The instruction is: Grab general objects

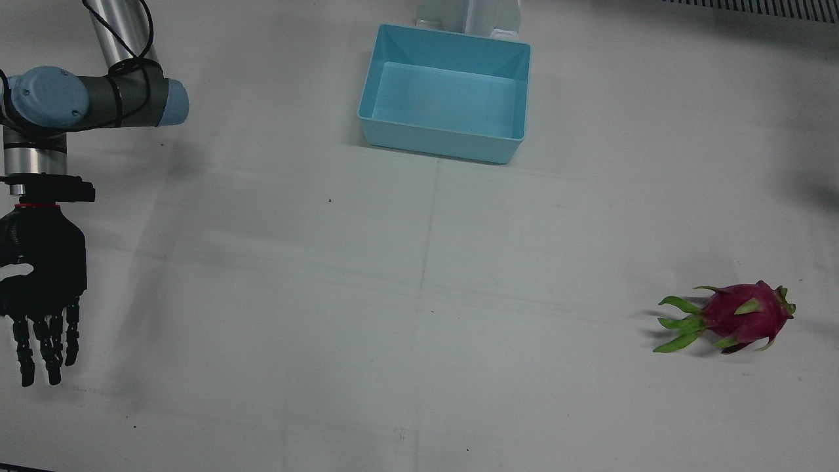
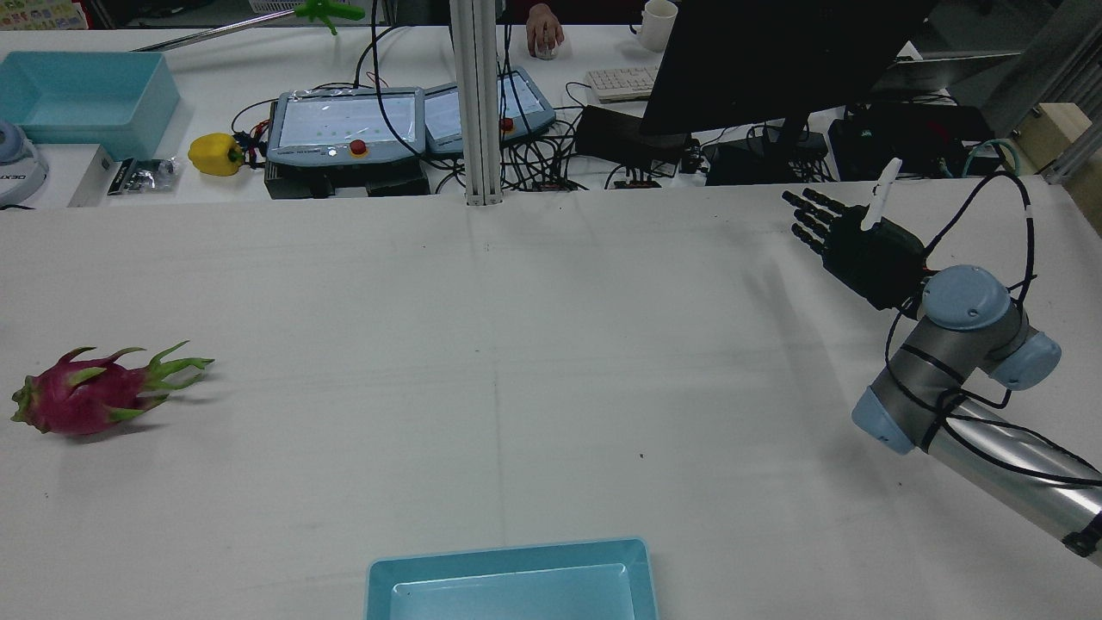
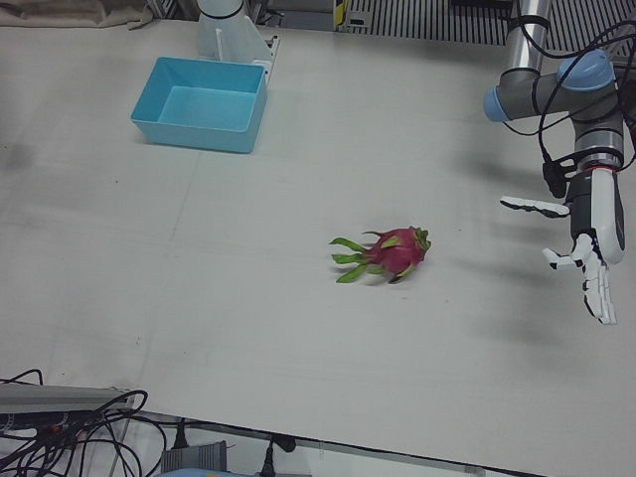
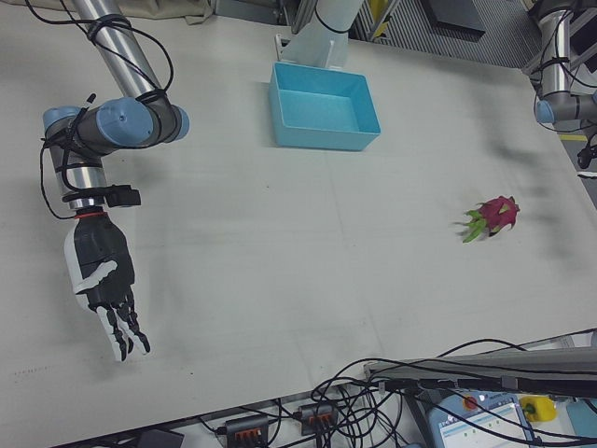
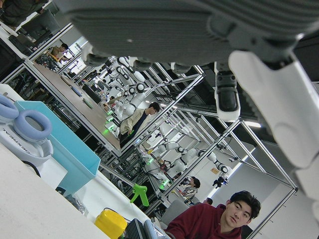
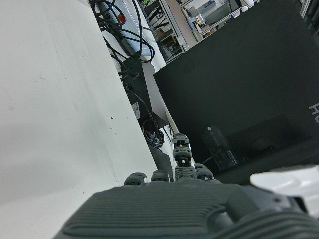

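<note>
Both hands are empty with the fingers spread apart: the right hand [image 1: 40, 298] hangs above the counter [image 1: 419, 295] at the far edge of its own half, and the left hand [image 3: 588, 243] hangs above the outer edge of the other half. The only loose thing to grasp is the dragon fruit [image 1: 733, 316], which lies on its side on the bare counter, on the left arm's half and well apart from the blue bin [image 1: 446, 92] standing near the pedestals. The relation that matters for the coming move, I think, is this one: the fruit lies between the left hand and the middle of the counter, near that hand (the right hand is on the opposite side, with almost the whole counter between), so the left hand is clearly the nearer one. The fruit's long axis runs roughly across the counter from side to side; its green leafy end points toward the middle and its round pink end points outward, toward the left arm's side. My judgement is that the left hand should come inward and downward and close across this axis on the thick pink body, not on the thin leaves.
</note>
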`<state>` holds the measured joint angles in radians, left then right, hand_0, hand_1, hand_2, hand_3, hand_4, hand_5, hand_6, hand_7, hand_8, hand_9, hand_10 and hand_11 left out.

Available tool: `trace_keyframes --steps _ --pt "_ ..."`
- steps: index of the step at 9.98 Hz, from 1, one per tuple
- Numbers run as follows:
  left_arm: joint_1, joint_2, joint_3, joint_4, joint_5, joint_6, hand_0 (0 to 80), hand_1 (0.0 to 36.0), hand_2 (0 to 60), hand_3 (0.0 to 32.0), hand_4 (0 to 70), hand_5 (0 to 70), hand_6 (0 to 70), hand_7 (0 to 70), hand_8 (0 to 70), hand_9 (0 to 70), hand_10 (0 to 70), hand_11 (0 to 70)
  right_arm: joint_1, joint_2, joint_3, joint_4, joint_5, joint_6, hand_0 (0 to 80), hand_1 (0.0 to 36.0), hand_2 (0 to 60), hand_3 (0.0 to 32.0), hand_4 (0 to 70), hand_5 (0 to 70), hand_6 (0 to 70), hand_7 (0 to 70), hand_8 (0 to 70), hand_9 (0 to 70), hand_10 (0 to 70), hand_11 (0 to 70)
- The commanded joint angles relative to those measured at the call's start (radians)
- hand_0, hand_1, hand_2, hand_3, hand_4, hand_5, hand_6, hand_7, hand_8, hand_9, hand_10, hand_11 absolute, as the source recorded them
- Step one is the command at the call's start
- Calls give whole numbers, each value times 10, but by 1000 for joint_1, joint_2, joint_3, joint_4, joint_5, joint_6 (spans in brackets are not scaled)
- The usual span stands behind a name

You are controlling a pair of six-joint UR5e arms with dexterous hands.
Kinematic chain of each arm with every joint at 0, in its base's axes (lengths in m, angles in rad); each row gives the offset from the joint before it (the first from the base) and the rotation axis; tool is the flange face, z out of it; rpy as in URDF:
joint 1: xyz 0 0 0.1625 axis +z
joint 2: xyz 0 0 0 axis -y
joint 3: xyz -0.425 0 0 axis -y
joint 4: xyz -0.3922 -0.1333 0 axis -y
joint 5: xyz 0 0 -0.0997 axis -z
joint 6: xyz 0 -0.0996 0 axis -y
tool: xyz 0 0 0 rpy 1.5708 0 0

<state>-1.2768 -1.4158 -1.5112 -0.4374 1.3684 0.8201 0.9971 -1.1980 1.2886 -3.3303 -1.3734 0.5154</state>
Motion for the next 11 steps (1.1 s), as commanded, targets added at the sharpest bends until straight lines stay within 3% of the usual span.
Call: trace_keyframes --steps 1,2,4,5,6,7,8,10,11 --pt "2 0 0 -4 4 1 498 128 18 106 123 0 0 0 0 0 0 0 0 0 0 0 -1 0 0 0 0 0 0 0 0 0 0 0 0 0" --pt "2 0 0 -4 4 1 504 134 26 182 112 0 0 0 0 0 0 0 0 0 0 0 1 0 0 0 0 0 0 0 0 0 0 0 0 0" --pt "2 0 0 -4 3 1 503 148 78 192 115 0 0 0 0 0 0 0 0 0 0 0 1 0 0 0 0 0 0 0 0 0 0 0 0 0" --pt "1 0 2 -7 3 2 505 158 122 234 110 0 0 0 0 0 0 0 0 0 0 0 1 0 0 0 0 0 0 0 0 0 0 0 0 0" --pt "1 0 5 -7 3 2 502 143 61 298 66 0 0 0 0 0 0 0 0 0 0 0 1 0 0 0 0 0 0 0 0 0 0 0 0 0" --pt "2 0 11 -12 3 1 505 142 46 230 80 0 0 0 0 0 0 0 0 0 0 0 1 0 0 0 0 0 0 0 0 0 0 0 0 0" --pt "2 0 20 -18 3 1 505 139 30 220 80 0 0 0 0 0 0 0 0 0 0 0 -1 0 0 0 0 0 0 0 0 0 0 0 0 0" --pt "2 -2 28 -29 1 1 508 158 91 202 82 0 0 0 0 0 0 0 0 0 0 0 1 0 0 0 0 0 0 0 0 0 0 0 0 0" --pt "2 -2 28 -32 3 1 509 161 89 206 65 0 0 0 0 0 0 0 0 0 0 0 1 0 0 0 0 0 0 0 0 0 0 0 0 0"
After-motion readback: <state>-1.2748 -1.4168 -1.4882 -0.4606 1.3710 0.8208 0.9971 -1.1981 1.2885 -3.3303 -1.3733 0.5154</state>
